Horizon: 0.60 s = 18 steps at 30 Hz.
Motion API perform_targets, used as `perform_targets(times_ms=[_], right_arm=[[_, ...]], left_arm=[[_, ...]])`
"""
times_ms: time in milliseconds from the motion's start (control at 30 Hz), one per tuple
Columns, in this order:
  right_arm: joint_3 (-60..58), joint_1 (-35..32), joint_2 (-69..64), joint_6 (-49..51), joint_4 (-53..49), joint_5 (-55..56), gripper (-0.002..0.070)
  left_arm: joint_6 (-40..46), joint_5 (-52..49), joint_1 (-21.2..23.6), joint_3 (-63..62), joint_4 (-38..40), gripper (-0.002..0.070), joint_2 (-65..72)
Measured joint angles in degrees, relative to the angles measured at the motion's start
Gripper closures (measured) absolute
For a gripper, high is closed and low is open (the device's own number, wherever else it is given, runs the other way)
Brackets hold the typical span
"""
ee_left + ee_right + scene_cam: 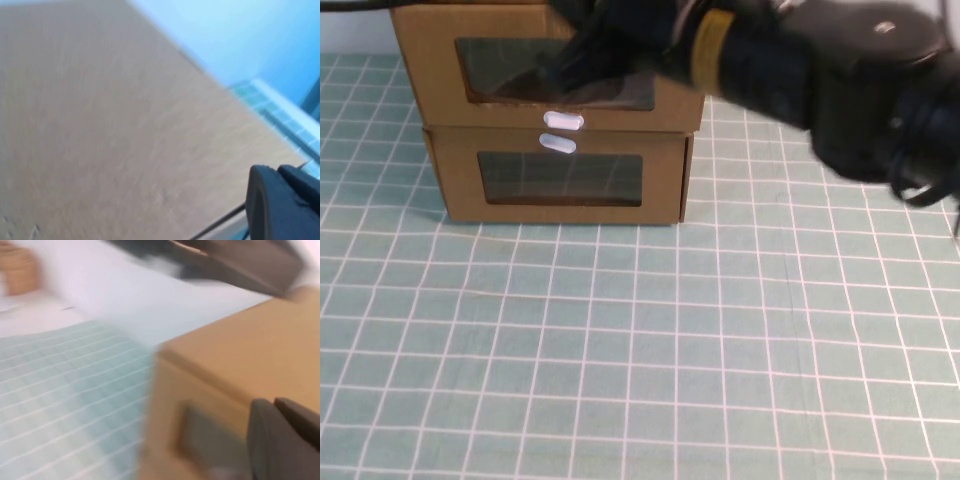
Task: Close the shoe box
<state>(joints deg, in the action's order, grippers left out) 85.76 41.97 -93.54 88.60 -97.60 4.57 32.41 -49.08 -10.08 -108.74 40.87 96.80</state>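
Your right gripper [280,440] sits at the front of the upper cardboard box, its dark body showing low in the right wrist view against the box's front and window; from that view and from the high view you cannot tell how far it is open or whether it has hold of anything. In the high view your right arm [800,60] comes in from the upper right as a thick black limb with a yellow band and crosses in front of the upper box's window, hiding the gripper's tip. Your left gripper [282,205] appears only in the left wrist view, as a black part close above a wide brown cardboard surface; its opening cannot be told either, and in the high view you cannot make it out. The shoe box [550,65] is the upper of two stacked brown cardboard boxes at the far left of the bench [720,360], with its clear window in front and its small white pull tab [563,121] at the lower edge of its front. Right under it sits the like lower box [560,180], whose own white tab [558,144] lies above its window, so the two tabs are just beside each other. The bench is covered by a pale green mat with a white grid.
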Motion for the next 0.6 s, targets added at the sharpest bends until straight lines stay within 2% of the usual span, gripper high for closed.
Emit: perform_targets(times_ms=[200,300,367,467,600], right_arm=[[0.0,-7.2,1.2,-4.3,0.1,-3.0,0.0691],[0.0,-10.4,1.3,-12.6,0.2,-9.2,0.0691],[0.0,-11.2,1.3,-22.9,1.6,-18.3,0.0691],[0.0,-11.5,1.5,-39.8,8.5,-32.0,0.0691],[0.0,-13.5,2.7,-48.5,24.9,-42.2,0.0691]], left_arm=[[-0.1,-1.6,0.0,0.0,-3.6,0.068,-9.7],[-1.9,-2.8,0.0,0.0,-7.4,0.068,-13.9],[-3.4,-4.0,0.0,0.0,-10.5,0.068,-16.5],[-6.0,-5.9,0.0,0.0,-14.8,0.068,-19.1],[-7.5,-7.0,0.0,1.9,-17.6,0.068,-22.0]])
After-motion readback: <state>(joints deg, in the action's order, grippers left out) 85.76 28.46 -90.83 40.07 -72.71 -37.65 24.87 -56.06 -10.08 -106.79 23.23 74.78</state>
